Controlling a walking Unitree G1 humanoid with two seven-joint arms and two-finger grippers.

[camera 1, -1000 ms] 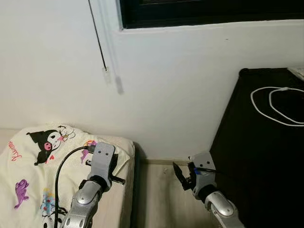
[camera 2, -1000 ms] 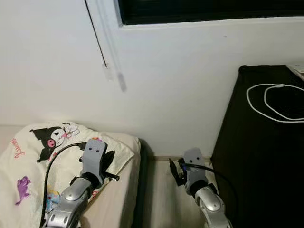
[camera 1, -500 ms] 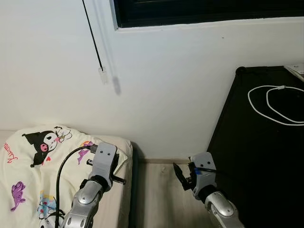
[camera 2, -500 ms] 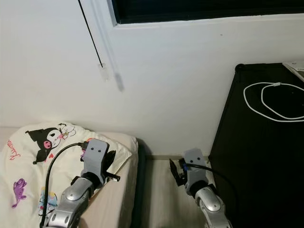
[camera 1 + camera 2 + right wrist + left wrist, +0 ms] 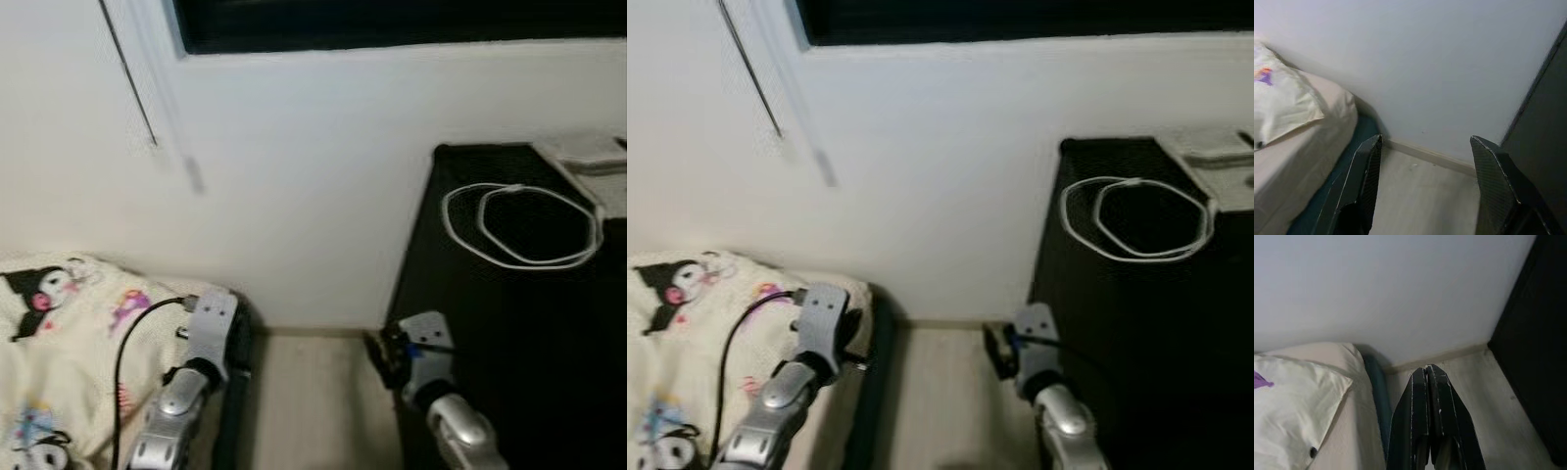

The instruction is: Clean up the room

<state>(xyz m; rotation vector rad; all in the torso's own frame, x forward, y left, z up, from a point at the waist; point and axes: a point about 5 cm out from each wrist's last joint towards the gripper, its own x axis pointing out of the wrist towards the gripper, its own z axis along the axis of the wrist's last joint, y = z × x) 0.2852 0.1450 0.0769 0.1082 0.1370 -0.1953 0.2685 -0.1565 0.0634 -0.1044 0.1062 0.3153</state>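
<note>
left gripper (image 5: 1426, 368): fingers pressed together, lower centre
right gripper (image 5: 1425, 142): fingers spread
white cable (image 5: 519, 225): coiled on black cabinet (image 5: 509, 323), right side

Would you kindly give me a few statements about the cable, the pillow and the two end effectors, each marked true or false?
1. A white cable lies coiled on the black cabinet. True.
2. The left end effector has its fingers spread wide. False: they are pressed together.
3. The right end effector is open and holds nothing. True.
4. The cartoon-print pillow lies on the floor. False: it lies on the bed, on the robot's left.
</note>
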